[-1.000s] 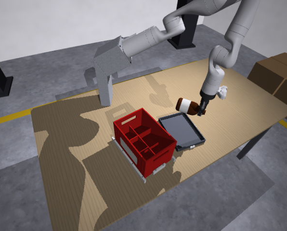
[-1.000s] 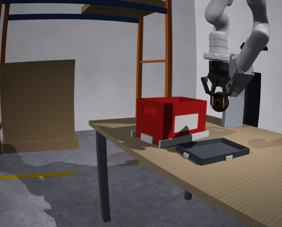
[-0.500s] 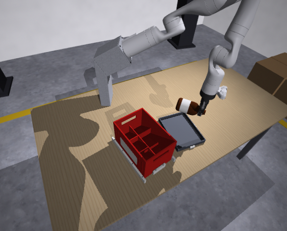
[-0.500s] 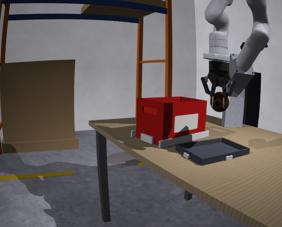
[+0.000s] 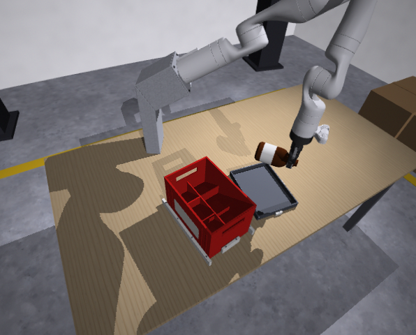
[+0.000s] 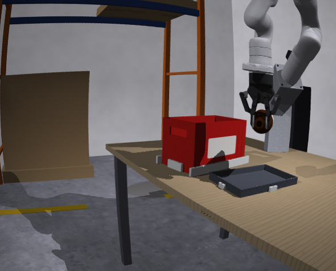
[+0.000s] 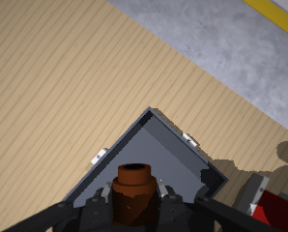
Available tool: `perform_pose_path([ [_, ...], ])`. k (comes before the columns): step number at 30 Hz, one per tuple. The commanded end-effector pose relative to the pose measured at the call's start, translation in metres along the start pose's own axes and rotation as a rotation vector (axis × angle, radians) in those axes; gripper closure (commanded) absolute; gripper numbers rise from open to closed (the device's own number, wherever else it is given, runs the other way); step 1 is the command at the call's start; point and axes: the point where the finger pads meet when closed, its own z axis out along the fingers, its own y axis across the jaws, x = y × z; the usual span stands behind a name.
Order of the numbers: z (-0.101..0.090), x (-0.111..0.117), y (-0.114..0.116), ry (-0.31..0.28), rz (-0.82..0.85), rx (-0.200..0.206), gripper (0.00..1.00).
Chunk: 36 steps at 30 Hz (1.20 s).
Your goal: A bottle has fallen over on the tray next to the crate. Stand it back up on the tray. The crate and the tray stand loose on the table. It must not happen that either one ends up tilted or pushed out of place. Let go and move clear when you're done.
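The brown bottle (image 5: 268, 154) (image 6: 261, 116) (image 7: 134, 203) with a white label lies nearly level in the air above the tray, its neck tipped slightly down. My gripper (image 5: 291, 164) (image 6: 260, 125) (image 7: 134, 191) is shut on it near the neck, one finger on each side. The bottle's mouth points toward the exterior camera. The dark grey tray (image 5: 262, 187) (image 6: 255, 179) (image 7: 151, 150) stands flat on the table below, with nothing on it. The bottle's base is hidden in the wrist view.
The red crate (image 5: 248, 216) (image 6: 178, 148) (image 7: 279, 213) stands upright close beside the tray, with dividers inside. Pale strips sit along its foot, and small white blocks at the tray's outer edges. The arm's grey base post (image 5: 153, 125) stands on the table behind the crate.
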Motion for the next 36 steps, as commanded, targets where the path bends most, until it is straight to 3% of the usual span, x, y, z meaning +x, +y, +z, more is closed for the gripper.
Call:
perform_pose_path([
  [1, -0.0003, 0.0, 0.0004, 0.0, 0.007, -0.001, 1.0],
  [22, -0.0003, 0.0, 0.0004, 0.0, 0.244, -0.001, 1.0],
  [36, -0.0003, 0.0001, 0.0004, 0.0, 0.259, -0.001, 1.0],
])
